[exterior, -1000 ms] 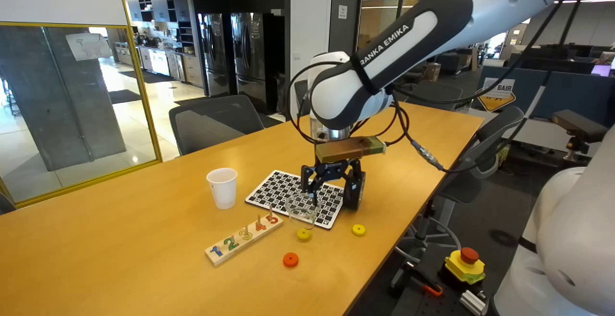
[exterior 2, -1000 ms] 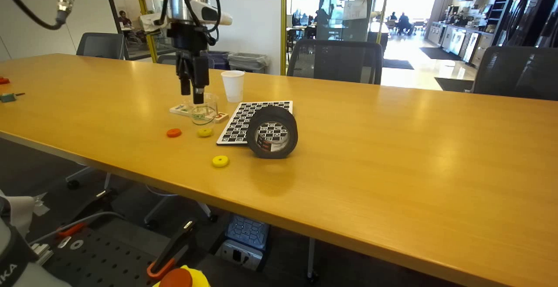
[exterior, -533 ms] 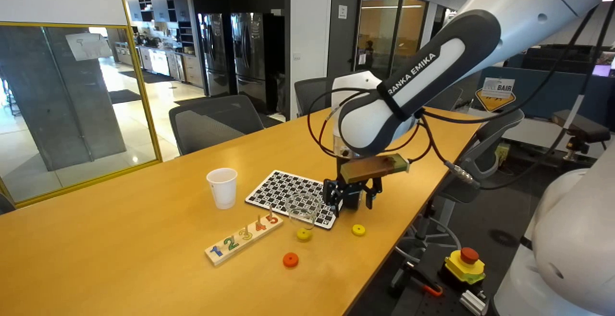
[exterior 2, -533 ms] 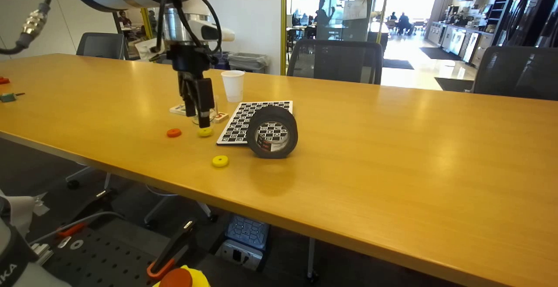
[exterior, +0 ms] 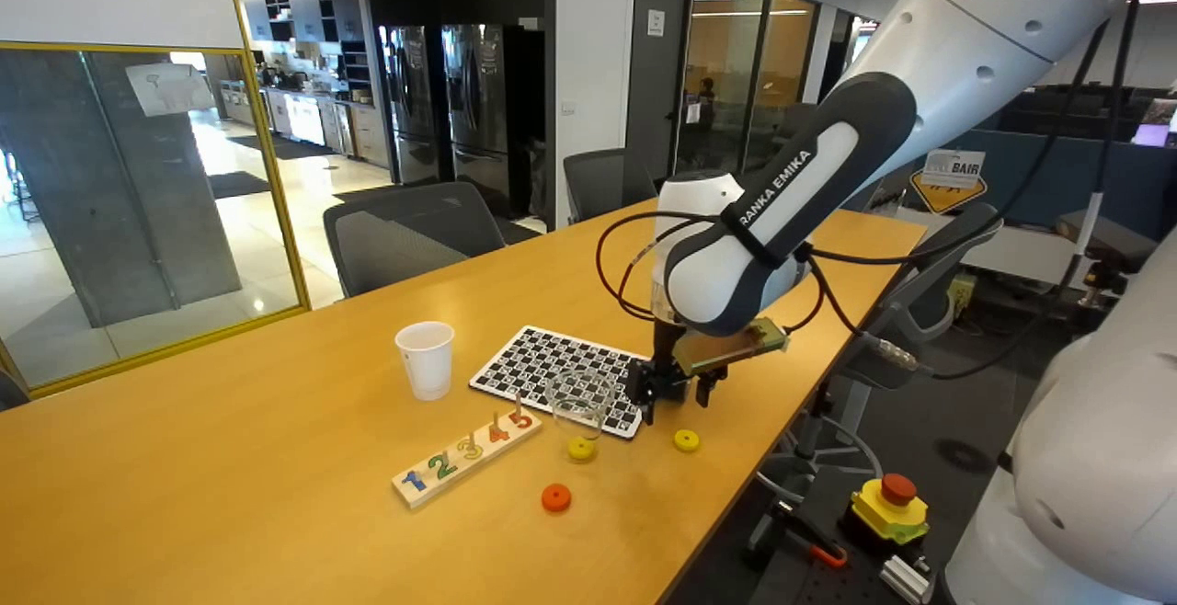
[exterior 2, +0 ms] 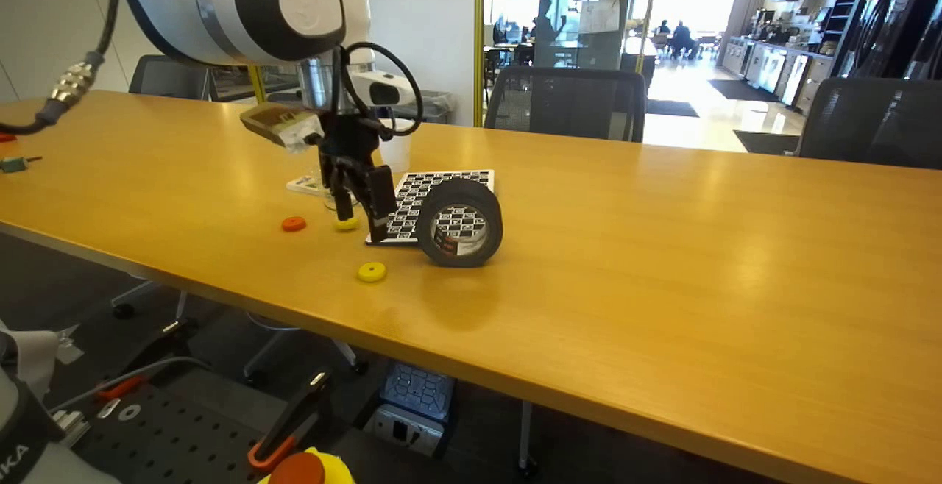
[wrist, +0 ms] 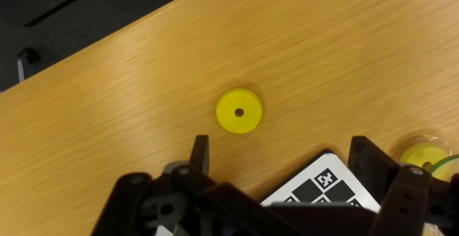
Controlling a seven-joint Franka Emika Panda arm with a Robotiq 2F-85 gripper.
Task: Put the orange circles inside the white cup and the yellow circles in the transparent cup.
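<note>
So the gripper [wrist: 279,142] is held spread wide near the checkerboard [exterior: 552,368]; a yellow circle [wrist: 230,111] and the white cup [exterior: 427,364] are parked beside it.

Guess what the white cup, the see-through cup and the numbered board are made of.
White cup: opaque, matt, thin-rimmed; paper or plastic, can't tell which.
See-through cup: glossy clear glass or plastic; the checkered board shows through.
Numbered board: probably matt wood, judging by its pale tan colour.

White cup [exterior: 427,364], 2 yellow discs [exterior: 686,440], orange-red disc [exterior: 556,497], black-and-white checkered board [exterior: 541,364]
</note>
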